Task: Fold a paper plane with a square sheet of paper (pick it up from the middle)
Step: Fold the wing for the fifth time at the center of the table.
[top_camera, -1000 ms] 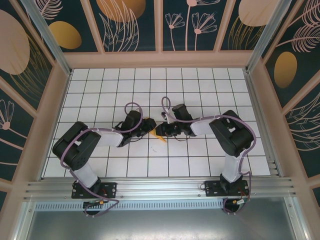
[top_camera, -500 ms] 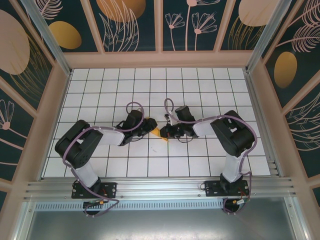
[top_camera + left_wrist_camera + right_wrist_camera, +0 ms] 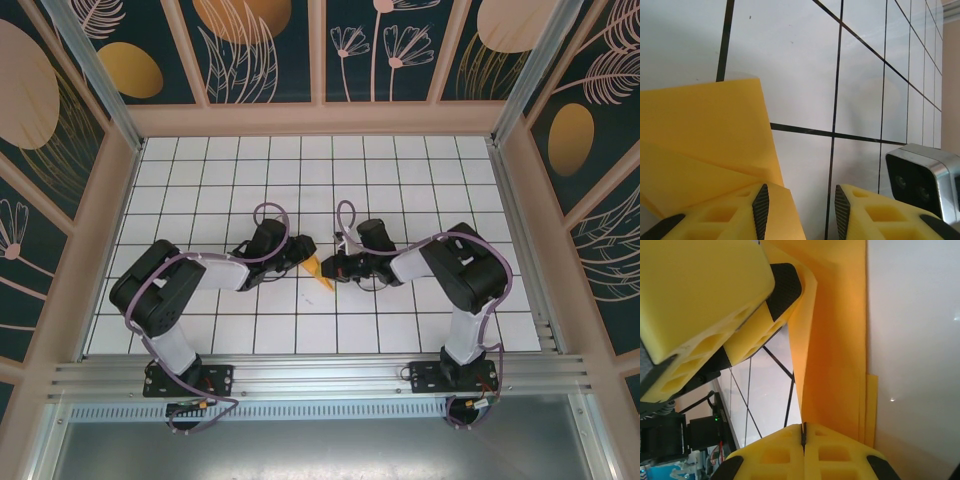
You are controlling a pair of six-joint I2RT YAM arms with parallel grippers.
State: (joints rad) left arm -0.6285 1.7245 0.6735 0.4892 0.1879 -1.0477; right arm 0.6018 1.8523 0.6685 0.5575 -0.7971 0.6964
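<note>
table [image 3: 200, 180]: white tiles with dark grid lines, walled on the left, right and far sides.
folded paper sheet [image 3: 320, 270]: orange-yellow, folded into a narrow pointed shape; it sat about midway between the table's left and right edges, a little closer to the near edge than the far edge, between the two end effectors.
paper, left wrist view: layered flaps [image 3: 705, 130] with a slanting crease lay over the tiles, one edge running down into the gap between the jaws.
left end effector [image 3: 800, 196]: jaws stood partly apart, with white tile showing between them; the paper lay against the inner face of one yellow finger [image 3: 725, 220] and was not clamped.
right end effector [image 3: 803, 432]: jaws were pressed fully together, with only a thin seam between the pads; the paper's fold ran straight into that seam, so it was pinching the paper's edge.
arms: both reached in from the near edge, and their tips met at the paper.
right wrist camera [image 3: 922, 182]: a silver housing just beside the left end effector.
</note>
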